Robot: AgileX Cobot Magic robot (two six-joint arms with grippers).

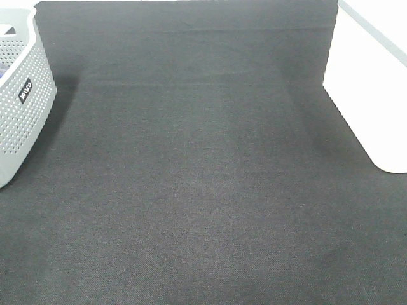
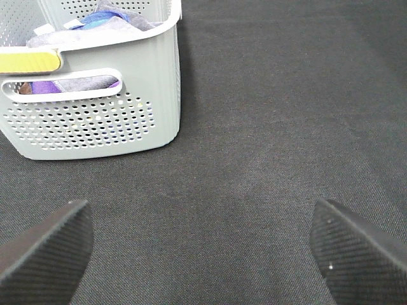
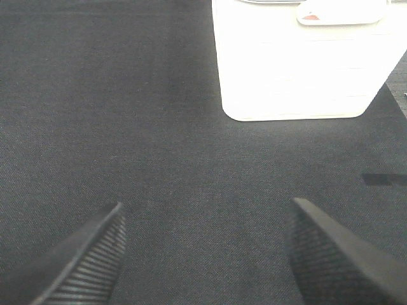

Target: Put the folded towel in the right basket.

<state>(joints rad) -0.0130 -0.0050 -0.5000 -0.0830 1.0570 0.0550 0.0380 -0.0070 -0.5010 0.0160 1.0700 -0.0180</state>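
The rust-brown folded towel does not show plainly in any view. The right basket (image 1: pixel 372 82), white with a grey rim, stands at the right edge of the dark table; in the right wrist view (image 3: pixel 296 70) it lies ahead of my right gripper. A small reddish patch (image 3: pixel 310 17) shows through its handle slot; I cannot tell what it is. My right gripper (image 3: pixel 206 248) is open and empty over bare cloth, short of the basket. My left gripper (image 2: pixel 200 254) is open and empty over bare cloth. Neither gripper shows in the exterior high view.
A grey perforated basket (image 1: pixel 22 101) with a black label stands at the left edge. In the left wrist view (image 2: pixel 95 121) it holds purple, blue and grey cloths and a yellow item. Dark cloth (image 1: pixel 203 190) covers the table between the baskets.
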